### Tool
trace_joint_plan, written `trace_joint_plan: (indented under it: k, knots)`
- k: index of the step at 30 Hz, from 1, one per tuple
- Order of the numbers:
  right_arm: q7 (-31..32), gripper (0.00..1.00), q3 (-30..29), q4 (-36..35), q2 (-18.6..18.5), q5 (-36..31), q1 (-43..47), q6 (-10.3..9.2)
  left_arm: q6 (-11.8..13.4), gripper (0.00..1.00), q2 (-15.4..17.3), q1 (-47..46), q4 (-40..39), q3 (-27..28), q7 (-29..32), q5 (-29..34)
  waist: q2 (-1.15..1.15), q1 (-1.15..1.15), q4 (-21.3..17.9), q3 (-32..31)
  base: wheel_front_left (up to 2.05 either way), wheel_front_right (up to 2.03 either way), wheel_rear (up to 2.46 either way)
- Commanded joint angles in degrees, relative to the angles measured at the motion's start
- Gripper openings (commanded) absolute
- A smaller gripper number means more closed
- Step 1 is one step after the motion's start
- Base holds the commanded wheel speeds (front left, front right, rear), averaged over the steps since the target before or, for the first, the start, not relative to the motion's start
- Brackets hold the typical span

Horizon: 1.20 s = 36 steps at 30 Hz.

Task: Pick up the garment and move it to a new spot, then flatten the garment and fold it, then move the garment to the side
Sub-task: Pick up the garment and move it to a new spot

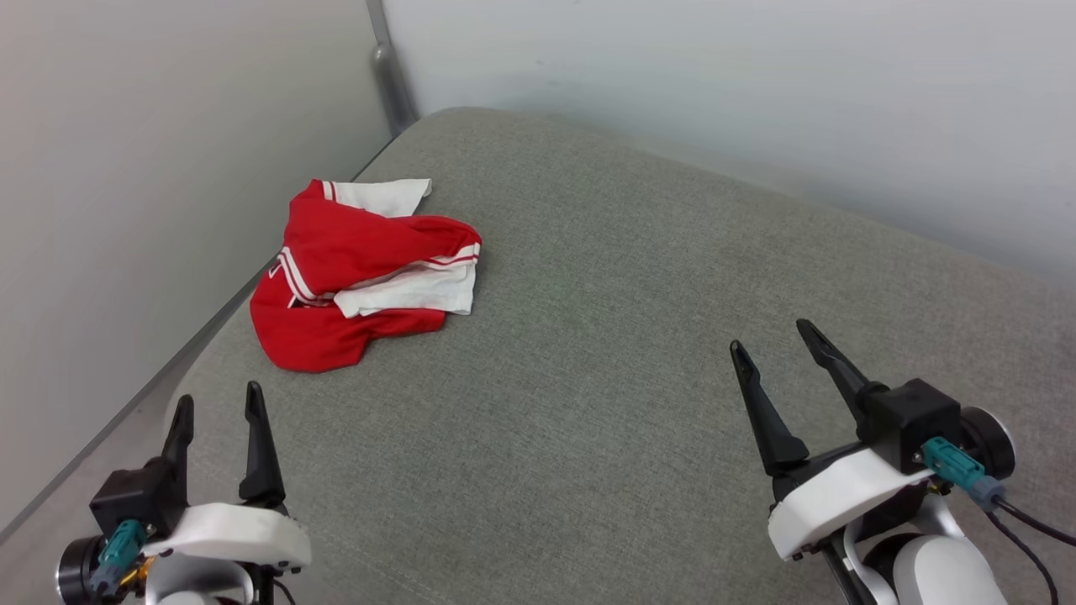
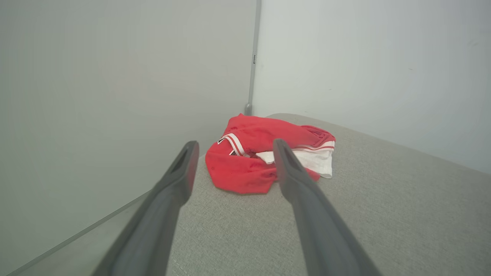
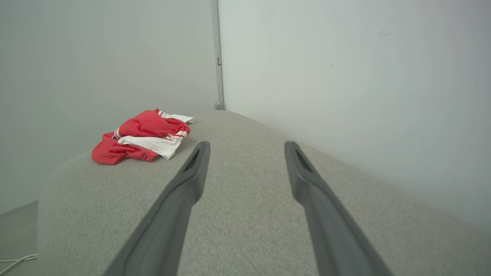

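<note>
The garment [image 1: 353,277], a red shirt with white sleeves and striped trim, lies crumpled near the far left edge of the grey cushion [image 1: 605,353]. My left gripper [image 1: 217,397] hovers open at the lower left, short of the garment, nothing between its fingers. In the left wrist view the garment [image 2: 245,161] lies just ahead of the spread fingers [image 2: 180,168]. My right gripper [image 1: 769,334] is open at the lower right, far from the shirt. The right wrist view has the garment [image 3: 142,138] off to the upper left of the gripper [image 3: 247,145].
Pale walls [image 1: 168,168] close in the cushion on the left and at the back, meeting at a corner post [image 1: 391,76]. The cushion's left edge drops to a narrow floor strip [image 1: 76,496]. A white cable [image 3: 15,260] lies on the floor.
</note>
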Motion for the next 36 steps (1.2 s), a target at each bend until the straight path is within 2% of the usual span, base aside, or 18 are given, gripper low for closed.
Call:
trace_joint_plan:
  k: [1, 6, 9, 14, 15, 19, 26, 31, 34, 35, 36]
  knots:
    - [-0.27, 1.00, -0.17, 0.13, -0.27, 0.05, -0.79, -0.02, -0.35, 1.00, -0.04, -1.29, 0.26, 0.22, -0.15, -0.10, 0.00, 0.00, -0.05, 0.25, 0.00, 0.00, 0.00]
    - [0.53, 1.00, -1.74, -1.37, -0.33, -0.62, -0.23, -0.02, -1.89, 1.00, 0.80, -6.33, 2.27, -1.34, -0.15, 0.21, 0.00, 0.00, -0.34, 2.13, 0.00, 0.00, 0.00]
    - [1.42, 1.00, -1.58, -2.79, -0.48, -1.35, -1.70, -0.02, -2.71, 1.00, 1.84, -11.38, 5.37, -1.71, -0.15, -1.27, 0.00, 0.00, -2.56, 5.20, 0.00, 0.00, 0.00]
    - [2.78, 1.00, -1.15, -4.76, -1.09, -2.13, -5.06, -0.02, -3.41, 1.00, 7.60, -22.07, 13.33, -1.93, 3.09, -3.95, 0.00, 0.00, -7.81, 11.99, 0.00, 0.00, 0.00]
    - [2.89, 1.00, -1.13, -5.34, -1.21, -2.45, -6.35, -0.03, -3.60, 1.00, 10.07, -26.15, 16.22, -2.37, 5.86, -5.07, 0.00, 0.00, -9.95, 14.74, 0.00, 0.00, 0.00]
    - [2.46, 1.00, -1.21, -5.50, -1.11, -2.94, -8.76, -0.02, -3.73, 1.00, 15.35, -32.95, 21.87, -4.22, 13.24, -8.92, 0.00, 0.00, -14.04, 19.78, 0.00, 0.00, 0.00]
    - [-0.13, 1.00, -0.90, -3.65, -0.14, -2.46, -11.82, -0.02, -3.73, 1.00, 25.51, -38.33, 29.20, -11.05, 30.46, -20.32, 0.00, 0.00, -19.32, 26.06, 0.00, 0.00, 0.00]
    - [-1.81, 1.00, -0.83, -2.19, 0.34, -2.30, -13.26, -0.02, -3.73, 1.00, 30.74, -39.00, 32.43, -13.41, 39.19, -26.64, 0.00, 0.00, -21.24, 28.80, 0.00, 0.00, 0.00]
    - [-2.62, 1.00, -0.80, -1.18, 0.49, -2.19, -13.91, -0.02, -3.74, 1.00, 31.57, -38.65, 35.05, -14.84, 43.85, -29.29, 0.00, 0.00, -21.72, 29.45, 0.00, 0.00, 0.00]
    - [-3.11, 1.00, -0.71, -0.41, 0.61, -2.08, -14.54, -0.02, -3.70, 0.90, 31.63, -38.27, 36.85, -15.71, 44.72, -30.49, 0.00, 0.00, -21.99, 29.69, 0.00, 0.00, 0.00]
    - [-3.25, 1.00, -0.57, -0.09, 0.63, -1.97, -14.74, -0.02, -3.70, 0.35, 31.52, -37.99, 37.41, -15.91, 44.69, -30.81, 0.00, 0.00, -22.11, 29.54, 0.00, 0.00, 0.00]
